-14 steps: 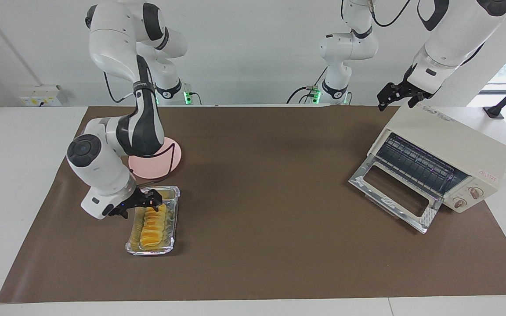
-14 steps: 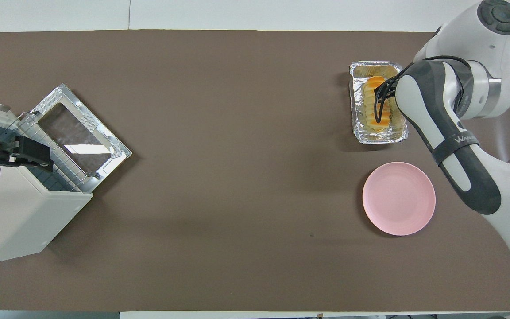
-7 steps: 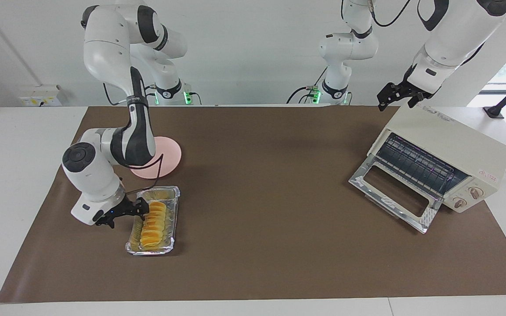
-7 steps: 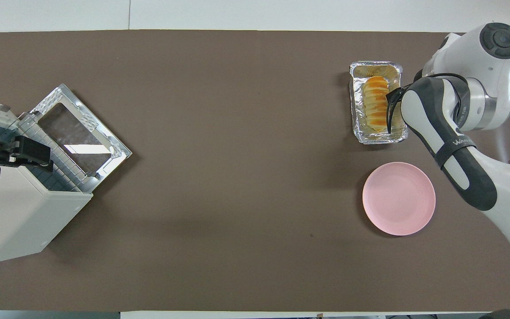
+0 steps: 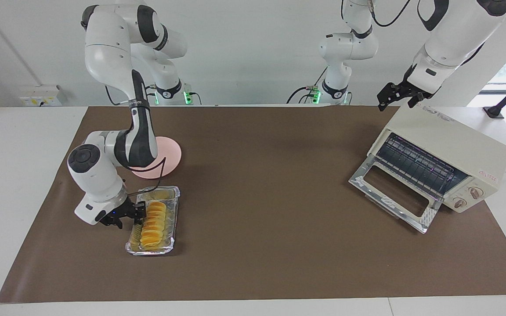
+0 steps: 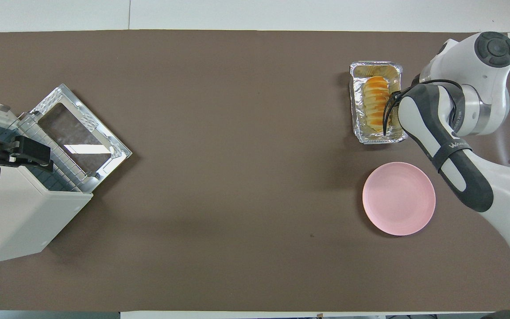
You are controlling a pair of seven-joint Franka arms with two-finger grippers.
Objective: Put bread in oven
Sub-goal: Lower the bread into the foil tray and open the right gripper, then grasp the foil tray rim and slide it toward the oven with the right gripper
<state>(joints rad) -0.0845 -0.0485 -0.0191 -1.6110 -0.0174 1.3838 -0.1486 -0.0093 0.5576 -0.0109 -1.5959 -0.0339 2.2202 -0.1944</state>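
The bread is a ridged yellow-orange loaf lying in a silver foil tray toward the right arm's end of the table; it also shows in the overhead view. My right gripper is low at the tray's edge, beside the bread on the side toward the right arm's end. In the overhead view the right arm partly hides it. The cream-white oven stands at the left arm's end with its glass door dropped open and the wire rack showing. My left gripper waits above the oven's top.
A round pink plate lies on the brown mat, nearer to the robots than the foil tray and partly hidden by the right arm. The oven's open door juts out toward the middle of the mat.
My right gripper has moved off the top of the bread, down and sideways to the tray's edge toward the right arm's end. The bread, tray and left arm have not moved.
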